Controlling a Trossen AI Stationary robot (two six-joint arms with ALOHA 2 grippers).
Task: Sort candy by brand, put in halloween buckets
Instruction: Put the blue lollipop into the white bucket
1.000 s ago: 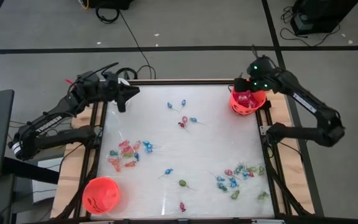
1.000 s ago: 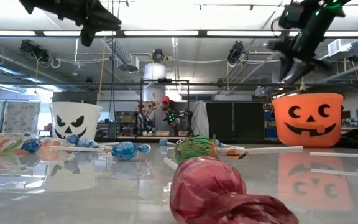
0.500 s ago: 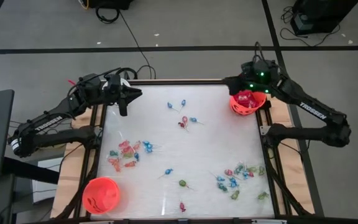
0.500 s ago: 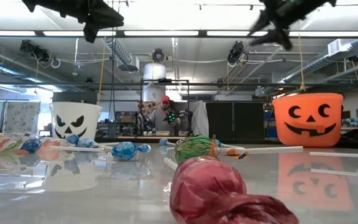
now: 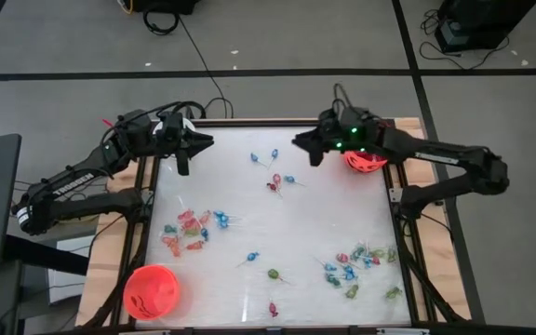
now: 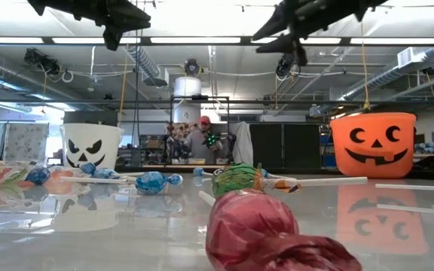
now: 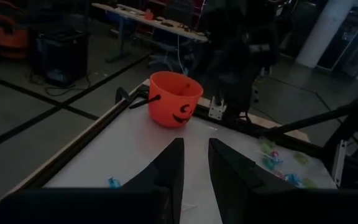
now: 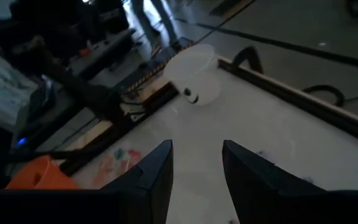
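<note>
White counter (image 5: 249, 223) is carrying scattered candy (image 5: 192, 230); orange bucket (image 5: 368, 160) is sitting at the far right corner. Right end effector (image 5: 307, 149) is hovering beside it, fingers apart and empty, likely seeking another piece. Left end effector (image 5: 186, 153) is waiting, fingers slightly apart.

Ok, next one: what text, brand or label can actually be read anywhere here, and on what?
"TROSSEN": white letters on the left arm, just readable in the high view.
Right arm: no lettering readable.
Candy wrappers: any print is too small to read.
Orange bucket and white bucket: printed faces only, no words.
</note>
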